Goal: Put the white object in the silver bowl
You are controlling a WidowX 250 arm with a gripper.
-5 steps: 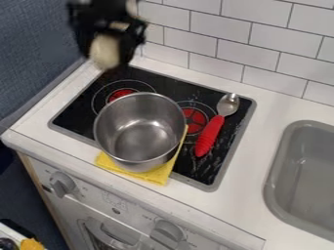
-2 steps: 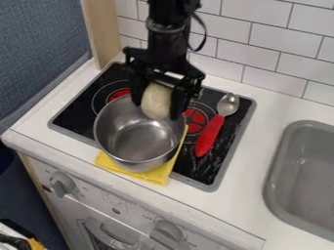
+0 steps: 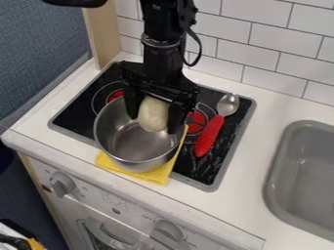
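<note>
A smooth, pale white object (image 3: 153, 114) sits at the rear of the silver bowl's (image 3: 137, 151) mouth, held above the bowl's floor. My black gripper (image 3: 154, 122) points down over the bowl, its two fingers closed around the white object, one on each side. Beneath the bowl, a yellow cloth (image 3: 158, 176) sticks out at the front and right, as I view it. The bowl and cloth rest partly on a black stovetop (image 3: 78, 112) with red burner marks. Right of the bowl lies a spoon (image 3: 209, 135) (red ridged handle, metal head pointing away from me). Farther right of the bowl is a gray sink (image 3: 306, 171).
</note>
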